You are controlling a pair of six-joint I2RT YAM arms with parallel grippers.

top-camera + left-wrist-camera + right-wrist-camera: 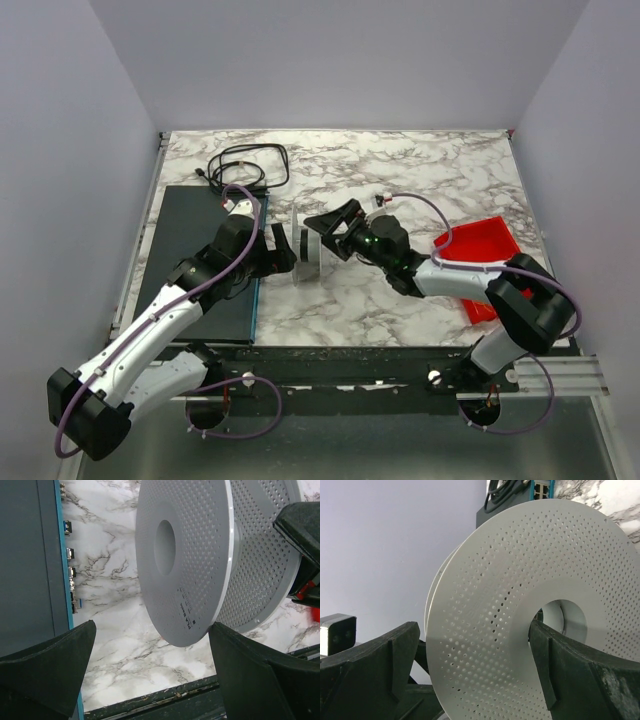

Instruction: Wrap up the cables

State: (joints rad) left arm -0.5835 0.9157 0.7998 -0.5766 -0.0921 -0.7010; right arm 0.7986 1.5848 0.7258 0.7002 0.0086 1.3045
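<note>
A grey perforated spool [307, 252] stands on edge on the marble table, between my two grippers. My left gripper [280, 250] is open just left of it. In the left wrist view the spool [190, 560] is ahead of the gripper [152, 630], with its lower rim near the right finger [250, 675]. My right gripper [335, 235] is open at the spool's right side. In the right wrist view the near flange [520, 580] fills the gap of the gripper [474, 627]. The thin pale wire is not visible in any view.
A black looped cord [245, 165] lies at the back left. A dark flat box with a blue edge and ports [200, 260] lies under my left arm and shows in the left wrist view [30, 555]. A red bin [480, 255] sits at the right. A black rail [380, 365] runs along the front edge.
</note>
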